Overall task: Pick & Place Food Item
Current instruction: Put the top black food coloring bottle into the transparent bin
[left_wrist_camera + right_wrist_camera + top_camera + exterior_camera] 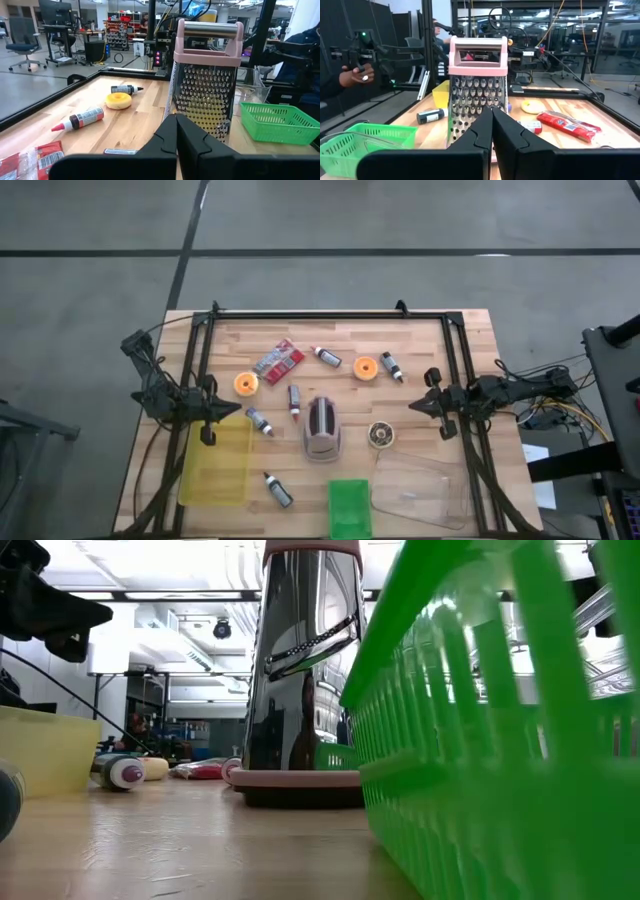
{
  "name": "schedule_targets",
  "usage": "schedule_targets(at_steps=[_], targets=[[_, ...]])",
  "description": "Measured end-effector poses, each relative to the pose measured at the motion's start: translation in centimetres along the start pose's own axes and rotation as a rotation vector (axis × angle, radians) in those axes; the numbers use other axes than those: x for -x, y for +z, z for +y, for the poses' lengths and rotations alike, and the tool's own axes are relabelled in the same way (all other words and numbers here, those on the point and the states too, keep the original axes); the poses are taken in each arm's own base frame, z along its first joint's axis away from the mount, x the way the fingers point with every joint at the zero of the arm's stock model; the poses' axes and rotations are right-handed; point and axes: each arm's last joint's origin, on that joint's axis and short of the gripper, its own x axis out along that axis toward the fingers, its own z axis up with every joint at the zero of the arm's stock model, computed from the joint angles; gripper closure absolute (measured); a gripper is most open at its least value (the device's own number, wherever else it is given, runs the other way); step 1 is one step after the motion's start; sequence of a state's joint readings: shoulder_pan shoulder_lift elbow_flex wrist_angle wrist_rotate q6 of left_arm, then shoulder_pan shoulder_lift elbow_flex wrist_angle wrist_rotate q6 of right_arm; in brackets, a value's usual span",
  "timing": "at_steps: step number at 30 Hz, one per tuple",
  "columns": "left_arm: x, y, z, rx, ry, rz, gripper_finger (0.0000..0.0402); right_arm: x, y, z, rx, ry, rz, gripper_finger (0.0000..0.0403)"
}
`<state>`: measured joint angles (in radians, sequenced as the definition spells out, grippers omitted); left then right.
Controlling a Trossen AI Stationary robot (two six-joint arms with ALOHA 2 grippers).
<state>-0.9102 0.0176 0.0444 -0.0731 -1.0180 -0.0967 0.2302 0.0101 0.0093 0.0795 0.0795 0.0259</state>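
Observation:
Two orange doughnut-like rings [246, 384] [366, 367] and a red food packet [278, 360] lie flat on the wooden table, far of centre. The left ring [119, 100] and the packet [565, 124] also show in the wrist views. My left gripper [238, 409] hovers shut at the table's left, above the yellow bin's far corner, pointing toward the centre; its shut fingers [176, 131] aim at the grater. My right gripper [412, 406] hovers shut at the table's right, its fingers [492, 125] also pointing at the grater. Neither touches anything.
A pink-trimmed metal grater [323, 428] stands upright at the centre. Several small bottles [259, 421] lie scattered. A yellow bin [215, 460], a green basket [350, 507] and a clear container [420, 485] sit along the near edge. A person's hand [355, 75] shows beyond the table.

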Motion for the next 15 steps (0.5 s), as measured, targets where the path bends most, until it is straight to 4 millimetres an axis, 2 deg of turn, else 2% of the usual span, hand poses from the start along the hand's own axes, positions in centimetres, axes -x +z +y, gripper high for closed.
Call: schedule_targets(at_steps=[11,15], targets=[[0.00,0.00,0.00,0.020,0.000,0.000,0.0400,0.01,-0.46,-0.05,-0.001,-0.016,0.047,0.0394],[0.00,-0.01,0.00,0.069,0.001,0.000,0.0375,0.01,-0.46,-0.11,-0.035,-0.035,0.046,0.0393]])
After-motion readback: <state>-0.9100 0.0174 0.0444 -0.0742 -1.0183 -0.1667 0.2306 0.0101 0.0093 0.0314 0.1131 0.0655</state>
